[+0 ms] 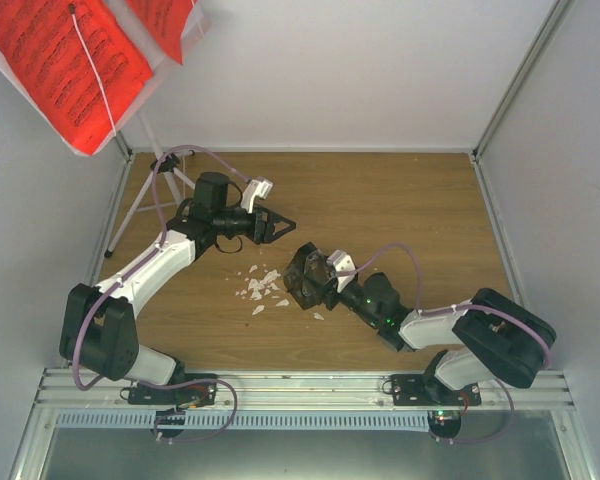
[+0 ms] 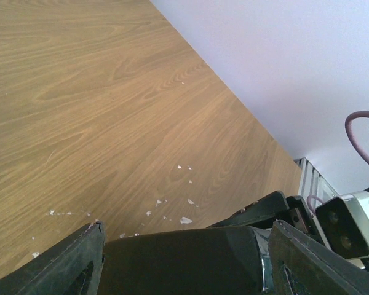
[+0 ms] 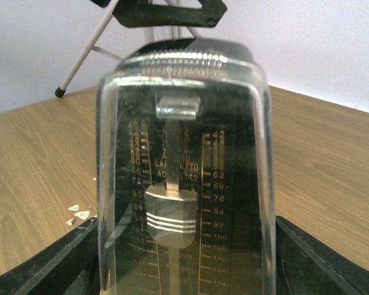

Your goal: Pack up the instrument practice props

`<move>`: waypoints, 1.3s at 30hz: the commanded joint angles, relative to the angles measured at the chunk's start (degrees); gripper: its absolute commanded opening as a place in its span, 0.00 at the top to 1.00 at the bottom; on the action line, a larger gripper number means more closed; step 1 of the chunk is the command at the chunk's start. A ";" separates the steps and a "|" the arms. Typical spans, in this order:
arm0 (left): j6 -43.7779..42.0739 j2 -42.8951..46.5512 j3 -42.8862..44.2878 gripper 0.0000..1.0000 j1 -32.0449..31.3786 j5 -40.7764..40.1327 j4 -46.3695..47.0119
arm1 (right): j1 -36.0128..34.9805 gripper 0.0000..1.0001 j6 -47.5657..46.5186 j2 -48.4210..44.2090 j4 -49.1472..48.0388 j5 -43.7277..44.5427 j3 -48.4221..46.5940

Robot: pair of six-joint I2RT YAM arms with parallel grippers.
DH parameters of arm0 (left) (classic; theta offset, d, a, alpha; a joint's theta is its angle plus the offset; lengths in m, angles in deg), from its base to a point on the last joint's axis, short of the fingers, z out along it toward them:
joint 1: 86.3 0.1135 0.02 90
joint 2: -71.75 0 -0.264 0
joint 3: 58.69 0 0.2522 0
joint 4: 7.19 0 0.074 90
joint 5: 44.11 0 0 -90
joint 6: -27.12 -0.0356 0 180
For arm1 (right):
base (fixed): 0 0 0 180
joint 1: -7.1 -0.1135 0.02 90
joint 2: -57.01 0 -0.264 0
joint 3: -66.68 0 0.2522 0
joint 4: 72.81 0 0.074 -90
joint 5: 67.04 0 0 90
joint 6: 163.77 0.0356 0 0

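Right gripper (image 1: 302, 280): jaws closed on the metronome (image 3: 184, 184), which lies between the fingers (image 3: 46, 264) with its top pointing up. It is held over the middle of the table (image 1: 410, 210), just right of the crumbs (image 1: 261, 289). In the right wrist view the metronome fills most of the frame. Its clear cover, pendulum weight and tempo scale are visible, but many scale figures are blurred. The base and the finger contact points are cut off by the lower edge.

Left gripper (image 1: 283, 225): jaws spread apart, positioned near the metronome's top without touching it. In the left wrist view the fingers (image 2: 55, 267) sit at the bottom corners. A dark mass lies between them at the lower edge; its identity cannot be determined.

Music stand (image 1: 132, 205): located at the far left corner of the table. Only part of the tripod legs and post is visible. The tray is almost fully covered by the red sheets (image 1: 65, 55), which are cropped by the top and left edges. Their print is too small to read.
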 commanded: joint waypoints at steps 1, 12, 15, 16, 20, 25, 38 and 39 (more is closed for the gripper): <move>-1.15 1.81 -0.47 0.26 0.53 0.60 1.19 | -0.56 0.28 -1.17 0.88 4.37 2.31 -0.92; -2.20 2.41 -0.62 0.22 0.52 -0.05 0.63 | -0.56 0.08 -1.43 -0.61 6.15 3.38 -1.39; -2.30 2.54 -0.60 0.18 0.51 -0.38 0.42 | -0.56 0.01 -1.73 -1.82 7.77 4.72 -1.30; -2.30 2.55 -0.64 0.17 0.56 -0.43 0.40 | -0.56 0.01 -1.68 -2.23 8.29 4.99 -1.21; -2.59 2.65 -0.64 0.13 0.58 -1.03 0.23 | -0.60 0.00 -1.42 -4.17 9.80 5.88 -0.55; -2.99 3.28 -0.90 0.11 0.57 -2.67 0.10 | -0.56 0.01 -1.32 -7.48 11.60 5.71 0.39; -3.53 4.34 -2.03 0.06 0.51 -1.89 1.31 | -0.49 0.01 1.81 -25.76 27.32 11.75 1.69; -3.61 4.41 -2.11 0.06 0.53 -1.49 1.52 | -0.47 0.01 2.14 -27.34 28.99 12.62 1.52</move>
